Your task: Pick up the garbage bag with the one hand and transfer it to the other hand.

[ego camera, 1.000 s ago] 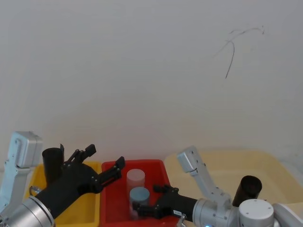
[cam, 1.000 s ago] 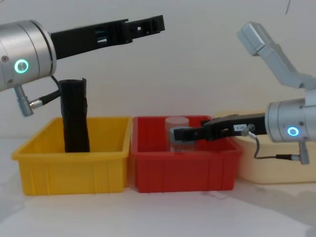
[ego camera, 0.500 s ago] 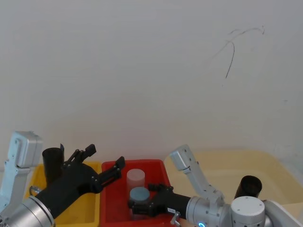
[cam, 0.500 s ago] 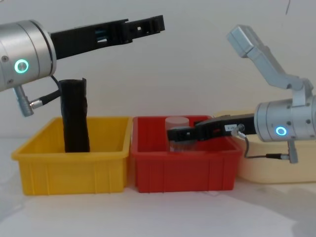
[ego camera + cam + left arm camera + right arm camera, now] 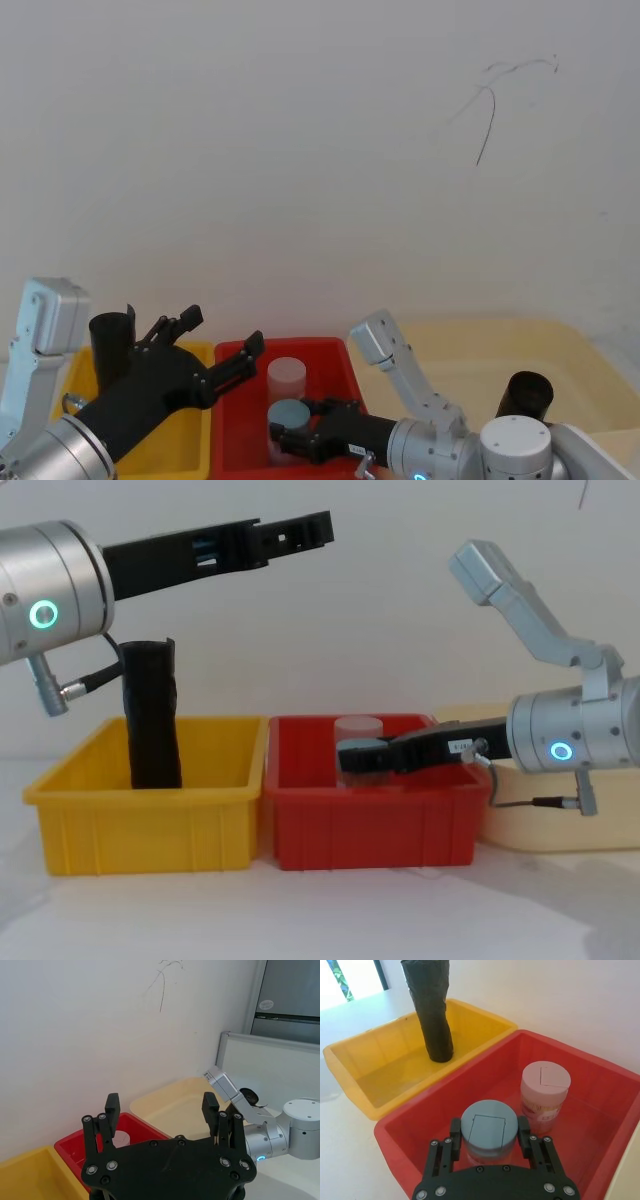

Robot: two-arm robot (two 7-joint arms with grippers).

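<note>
My tall black crinkled-plastic garbage bag roll (image 5: 152, 712) stands upright in the yellow plastic bin (image 5: 150, 810). My left gripper (image 5: 290, 530), spread open, hovers above, nearer than my right gripper (image 5: 487, 1132) closed on the blue-lidded jar (image 5: 488, 1129).

Crinkled matt black film garbage bag (image 5: 433, 1015); glossy smooth plastic yellow bin (image 5: 380, 1050) and red bin (image 5: 600, 1090).

Head view downward, chest view level — both on the red bin (image 5: 375, 825), wrists close.

A white table (image 5: 330, 920) carries yellow bin (image 5: 150, 825), red bin (image 5: 370, 830), cream tray (image 5: 540, 830)
</note>
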